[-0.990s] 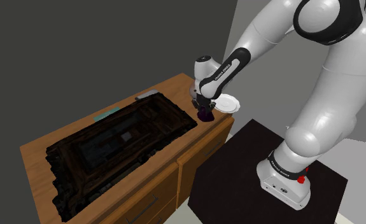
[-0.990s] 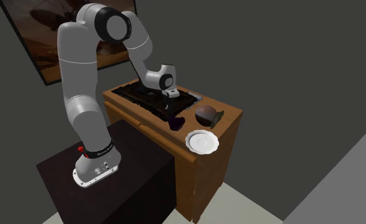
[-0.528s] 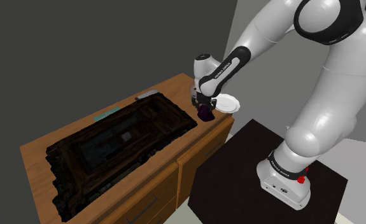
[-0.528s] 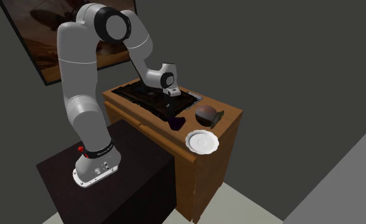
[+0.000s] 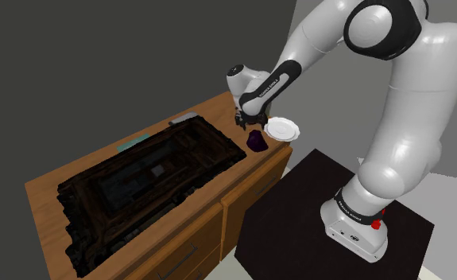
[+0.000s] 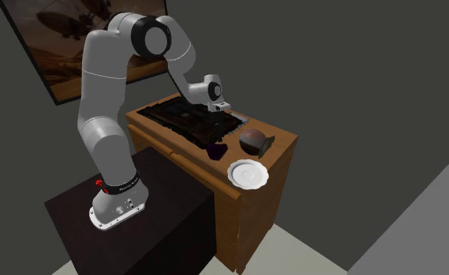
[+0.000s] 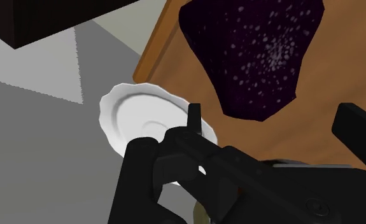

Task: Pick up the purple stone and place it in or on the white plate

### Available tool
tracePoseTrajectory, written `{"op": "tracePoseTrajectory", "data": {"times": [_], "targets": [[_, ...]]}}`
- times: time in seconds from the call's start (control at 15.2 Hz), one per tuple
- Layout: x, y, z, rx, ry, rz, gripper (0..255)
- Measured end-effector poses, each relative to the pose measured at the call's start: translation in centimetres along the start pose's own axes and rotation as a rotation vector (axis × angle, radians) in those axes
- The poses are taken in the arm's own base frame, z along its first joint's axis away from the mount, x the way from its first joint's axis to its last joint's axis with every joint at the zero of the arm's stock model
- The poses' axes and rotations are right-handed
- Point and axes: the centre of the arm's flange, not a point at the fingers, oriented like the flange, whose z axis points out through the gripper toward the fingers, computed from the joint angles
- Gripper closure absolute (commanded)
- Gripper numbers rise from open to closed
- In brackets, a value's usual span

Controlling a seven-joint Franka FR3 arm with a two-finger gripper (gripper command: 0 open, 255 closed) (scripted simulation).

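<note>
**Tech:** Raised since half a second ago, the all-black two-finger hand has come off the dark purple speckled stone. The stone has kept its place on the brown wooden counter. The arm's elbow has swung towards the shoulder view's left.

**Operator:** State of the hand?

**Tech:** Fingers apart, clasping nothing. In the wrist view the stone lies beyond the fingertips, untouched.

**Operator:** Location of the stone?

**Tech:** On the counter near its front edge, between the dark sunken basin and the round white plate. It is near the plate but apart from it.

**Operator:** What does each view add?

**Tech:** The second exterior view shows a brown round object on the counter behind the plate, and a framed picture on the wall. The shoulder view shows the basin's full length and a flat grey item at its far end. The wrist view shows pale speckles on the stone and the plate's wavy rim.

**Operator:** Arm pose?

**Tech:** The base sits on the black box stand. The white arm rises, bends over and reaches down to the counter. The hand points downward above the counter, with the stone lower and off to one side.
</note>
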Motion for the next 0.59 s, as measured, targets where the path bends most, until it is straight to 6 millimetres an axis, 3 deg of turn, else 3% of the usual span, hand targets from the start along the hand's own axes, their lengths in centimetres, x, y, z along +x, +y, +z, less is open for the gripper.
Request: {"op": "tracePoseTrajectory", "data": {"times": [0.33, 0.59], "targets": [[0.2, 0.0, 2.5, -0.004, 0.004, -0.003, 0], [0.1, 0.0, 2.9, -0.004, 0.004, -0.004, 0]]}}
